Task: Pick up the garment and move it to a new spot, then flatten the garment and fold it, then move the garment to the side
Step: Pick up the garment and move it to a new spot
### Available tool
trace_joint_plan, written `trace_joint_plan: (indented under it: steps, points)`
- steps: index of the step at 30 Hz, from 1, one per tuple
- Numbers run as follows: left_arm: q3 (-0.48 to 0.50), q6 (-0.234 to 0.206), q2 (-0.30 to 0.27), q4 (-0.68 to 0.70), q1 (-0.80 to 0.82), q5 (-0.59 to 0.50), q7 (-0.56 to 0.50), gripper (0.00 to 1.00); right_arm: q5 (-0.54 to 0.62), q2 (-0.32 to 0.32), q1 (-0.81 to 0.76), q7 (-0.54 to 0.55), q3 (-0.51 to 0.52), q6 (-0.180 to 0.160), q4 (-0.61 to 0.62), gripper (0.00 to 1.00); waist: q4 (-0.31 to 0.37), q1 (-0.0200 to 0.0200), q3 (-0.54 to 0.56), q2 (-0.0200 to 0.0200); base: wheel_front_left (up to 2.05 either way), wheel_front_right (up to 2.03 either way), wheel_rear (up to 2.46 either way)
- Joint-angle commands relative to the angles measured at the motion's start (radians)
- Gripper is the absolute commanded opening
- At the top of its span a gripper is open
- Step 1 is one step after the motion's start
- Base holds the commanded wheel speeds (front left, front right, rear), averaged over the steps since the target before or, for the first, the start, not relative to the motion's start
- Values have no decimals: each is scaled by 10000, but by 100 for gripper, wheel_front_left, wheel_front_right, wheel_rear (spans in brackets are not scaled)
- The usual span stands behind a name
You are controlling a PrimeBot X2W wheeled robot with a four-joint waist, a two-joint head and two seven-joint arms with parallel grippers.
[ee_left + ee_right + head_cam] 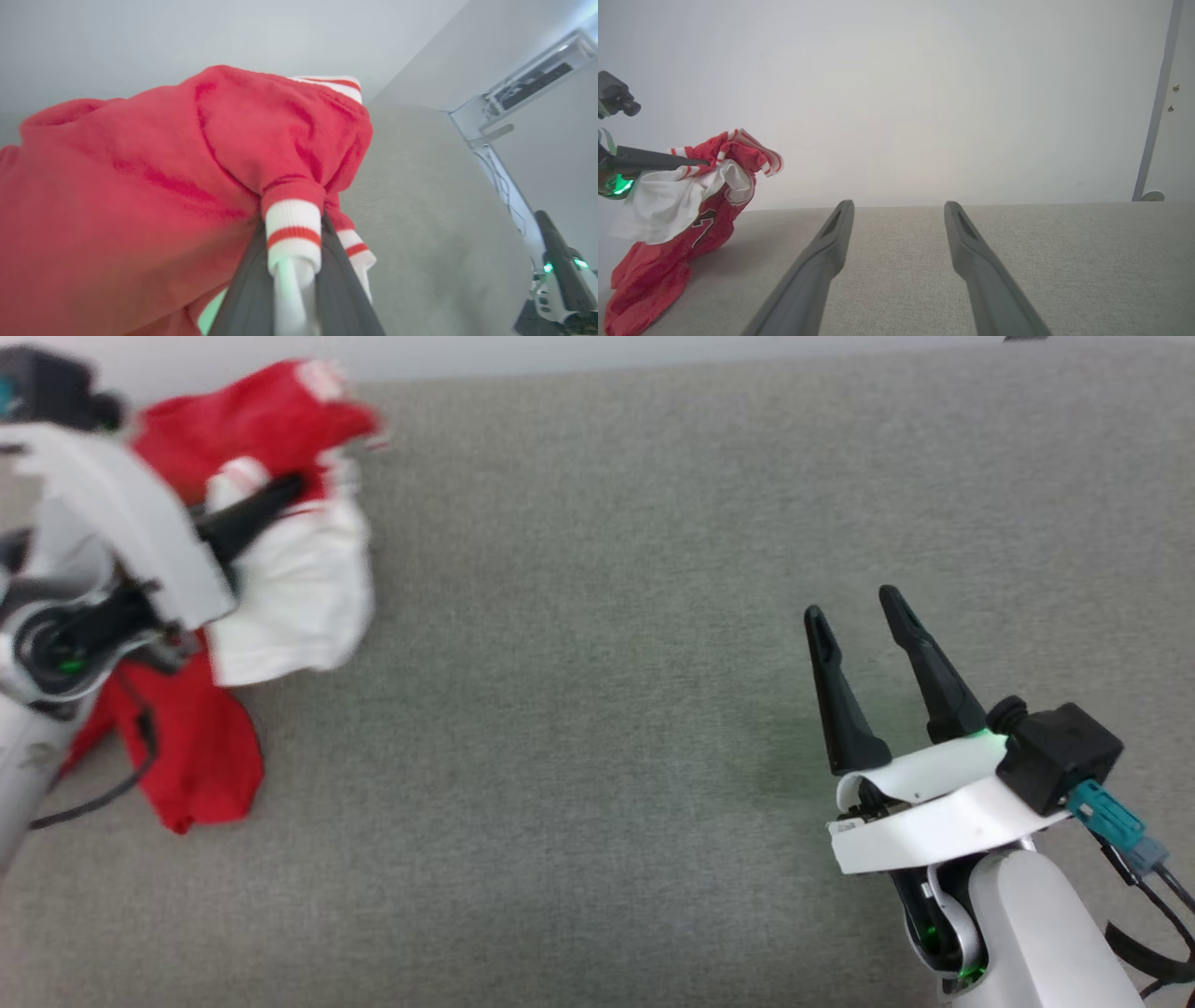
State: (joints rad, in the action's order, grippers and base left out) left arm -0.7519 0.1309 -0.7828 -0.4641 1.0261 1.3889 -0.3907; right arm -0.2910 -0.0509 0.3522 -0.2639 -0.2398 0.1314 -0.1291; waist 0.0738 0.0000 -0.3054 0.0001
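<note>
My left gripper (293,223) clamps the striped cuff (294,210) of the red jersey T-shirt (140,186).
The right wrist view adds black numerals (701,228); my right gripper (899,206) gapes.

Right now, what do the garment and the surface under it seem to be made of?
The garment: soft matte knit, probably jersey cotton or polyester; it bunches into folds and has ribbed striped trim. The surface: grey matte woven cloth, judging by its fine weave.

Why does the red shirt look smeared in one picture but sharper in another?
Head view: the garment and left claw are smeared, the right claw crisp. Left wrist view: close up, the garment looks soft and bulged. Right wrist view: even light, sharper garment.
</note>
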Motion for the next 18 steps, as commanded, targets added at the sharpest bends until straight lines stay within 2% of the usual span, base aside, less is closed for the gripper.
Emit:
trace_joint_plan:
  steps: [1,6,10,13,18]
  points:
    - [51,-6,141,472,142,405,-144,0,-125,2,-161,-5,30,-14,99,100,235,0,301,-1,0,0,0]
    - [172,-6,355,2170,504,1253,-723,0,-601,7,-266,-7,-15,-14,388,100,1137,0,139,-1,0,0,0]
    - [125,-6,918,3112,841,1846,-1241,0,-1096,7,-468,-7,30,-14,585,100,1927,0,0,-1,0,0,0]
    - [154,-62,1594,3706,1158,2441,-1537,0,-1357,16,-586,-7,159,-14,720,100,2502,0,-141,-1,0,0,0]
    - [497,-458,2281,3993,1542,3162,-1511,0,-1830,18,-732,-5,185,-14,928,100,3471,0,-482,-1,0,0,0]
